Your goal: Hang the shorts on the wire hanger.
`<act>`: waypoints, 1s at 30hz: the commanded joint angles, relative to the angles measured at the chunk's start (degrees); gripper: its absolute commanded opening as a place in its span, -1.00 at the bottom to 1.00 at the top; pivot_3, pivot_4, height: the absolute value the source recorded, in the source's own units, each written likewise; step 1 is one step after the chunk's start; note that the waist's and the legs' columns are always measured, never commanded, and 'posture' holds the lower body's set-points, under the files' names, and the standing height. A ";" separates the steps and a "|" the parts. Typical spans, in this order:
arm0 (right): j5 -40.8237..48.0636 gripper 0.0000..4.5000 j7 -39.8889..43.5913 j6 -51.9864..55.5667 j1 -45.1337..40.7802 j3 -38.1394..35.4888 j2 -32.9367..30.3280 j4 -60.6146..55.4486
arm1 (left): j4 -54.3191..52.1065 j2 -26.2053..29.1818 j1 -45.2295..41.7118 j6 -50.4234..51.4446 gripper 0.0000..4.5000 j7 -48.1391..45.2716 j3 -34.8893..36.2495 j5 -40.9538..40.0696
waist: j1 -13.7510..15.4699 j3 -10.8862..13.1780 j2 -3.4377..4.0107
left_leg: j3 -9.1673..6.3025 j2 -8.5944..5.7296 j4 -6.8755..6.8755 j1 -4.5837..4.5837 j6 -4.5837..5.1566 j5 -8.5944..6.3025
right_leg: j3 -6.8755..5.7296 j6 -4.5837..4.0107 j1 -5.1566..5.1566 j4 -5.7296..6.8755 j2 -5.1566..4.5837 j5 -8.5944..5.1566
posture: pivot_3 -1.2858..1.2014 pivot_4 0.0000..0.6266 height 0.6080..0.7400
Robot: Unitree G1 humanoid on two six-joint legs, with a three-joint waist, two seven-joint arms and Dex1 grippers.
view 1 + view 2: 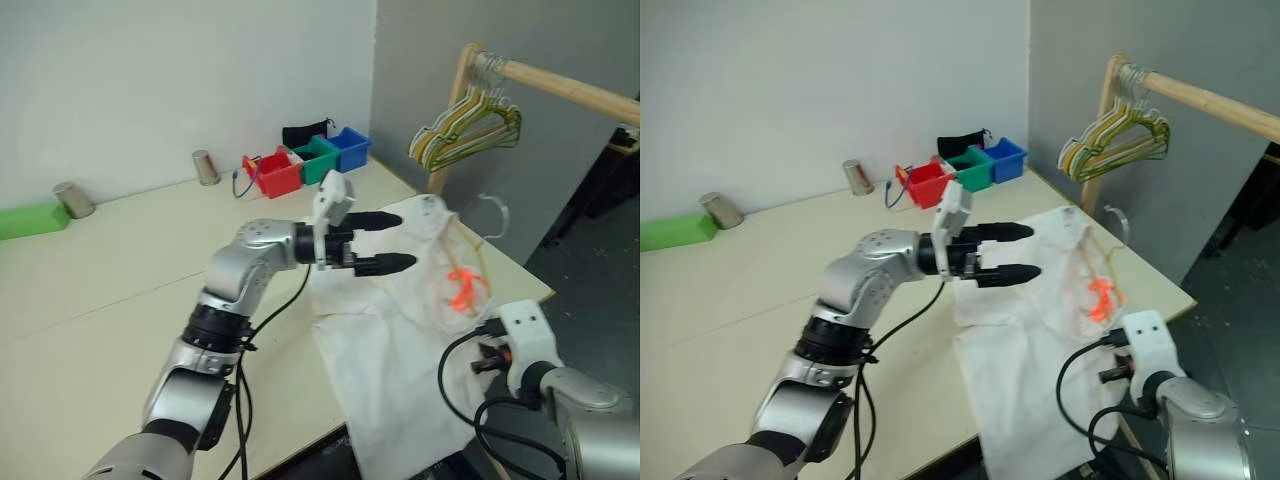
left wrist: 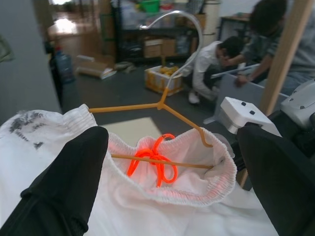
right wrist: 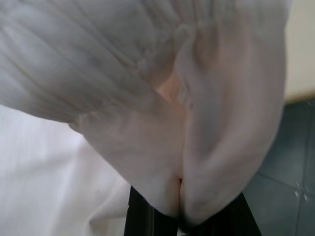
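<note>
Green block [image 1: 30,220]: lies at the far left of the table, by the wall.
Metal cups: one [image 1: 73,199] stands just beside the green block; another [image 1: 206,167] stands farther along the wall.
Table [image 1: 120,270]: pale, flat top.
Little bins: a red one [image 1: 275,174], a green one [image 1: 318,158] and a blue one [image 1: 350,147] stand in a row at the back of the table, with a black thing [image 1: 305,132] behind them.
Left gripper [image 1: 392,241]: it reaches across the table from the left and hangs over the shorts. Its two black fingers [image 2: 74,182] are spread wide apart and hold nothing. They point at the waistband.
Shorts [image 1: 390,350]: big, white and thin. They lie on the right part of the table, and the lower end hangs over the near edge. The gathered waistband [image 2: 197,189] is open like a mouth, facing the right edge of the table. An orange string [image 2: 155,162] sits inside it.
Wire hanger [image 2: 162,105]: thin and yellow. It is at the waistband, and its lower bar goes through the opening. Its silvery hook [image 1: 492,215] sticks out past the right edge of the table.
Right gripper [image 3: 182,216]: low at the right, by the near corner of the table. Its fingers are pinched tight on a fold of the white shorts.
Wooden rail [image 1: 560,88]: up at the far right.
Bunched hangers [image 1: 470,125]: green, yellow and white, hanging together on the rail.
People [image 2: 216,54]: in the left wrist view, crouching far behind the table.
</note>
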 commanded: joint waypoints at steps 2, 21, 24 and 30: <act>-5.95 -1.00 -1.63 0.40 -1.53 -6.76 2.19 -2.58 | 4.70 -5.18 -2.54 -8.16 0.99 4.98 0.10 4.13 | -2.38 -0.02 -0.01 | 0.00 -0.02 -0.56 -0.03 0.00 0.00 | 0.08 0.04 0.04 0.08 -0.11 -0.30 | -0.52 -0.90 1.00; 0.24 -1.00 -5.19 0.40 -26.06 -19.91 -13.84 24.10 | 11.81 -18.62 -5.38 -25.54 0.99 23.17 0.34 14.19 | -14.38 -0.22 0.00 | 0.34 -1.28 -0.64 1.12 1.03 -0.58 | 0.13 1.37 2.10 -0.46 -1.78 -1.28 | -0.46 -1.00 1.00; 3.12 -1.00 -5.02 0.40 -28.17 -21.54 -17.01 30.02 | 11.45 -18.91 -5.32 -25.45 0.99 23.42 0.09 14.22 | -14.08 -0.22 0.00 | 0.33 -1.61 -0.64 1.12 1.03 -0.58 | 0.11 1.56 2.16 -0.44 -2.13 -1.38 | -0.45 -1.00 1.00; 7.92 -1.00 -6.54 0.19 -33.83 -25.27 -21.79 42.10 | 11.66 -19.06 -5.97 -25.56 0.99 23.77 0.16 14.37 | -13.26 -0.22 0.00 | 0.35 -2.10 -0.56 1.13 1.04 -0.58 | 0.15 1.69 2.23 -0.32 -2.68 -1.43 | -0.44 -1.00 1.00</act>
